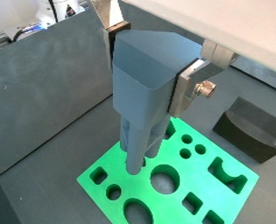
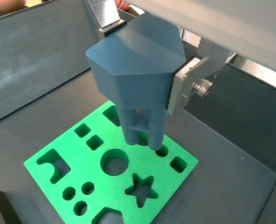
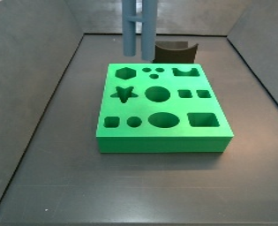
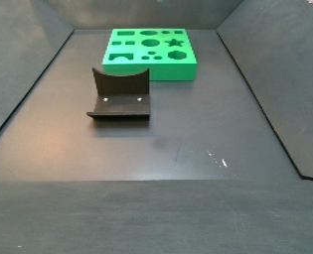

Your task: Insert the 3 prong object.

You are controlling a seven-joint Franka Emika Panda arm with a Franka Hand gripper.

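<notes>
While clamped, claw (image 2: 164, 92) holds prong piece (image 2: 134, 74).

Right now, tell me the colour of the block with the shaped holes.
The block is bright green, clearest in a side view; the gripper holds the blue-grey pronged piece above it.

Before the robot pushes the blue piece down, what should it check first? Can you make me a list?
1. Is the blue 3 prong object held? Ok: in both wrist views the gripper is clamped on its upper part, one silver finger flat against its side.
2. Is it upright? Ok: in a side view the prongs point straight down.
3. Is it still above the green board? Ok: the prong tips hang above the top face, not inserted.
4. Are the prongs over the triangle of three small round holes? Cannot tell: the views do not settle the alignment.
5. Is the fixture out of the way? Ok: it stands apart from the board.
</notes>
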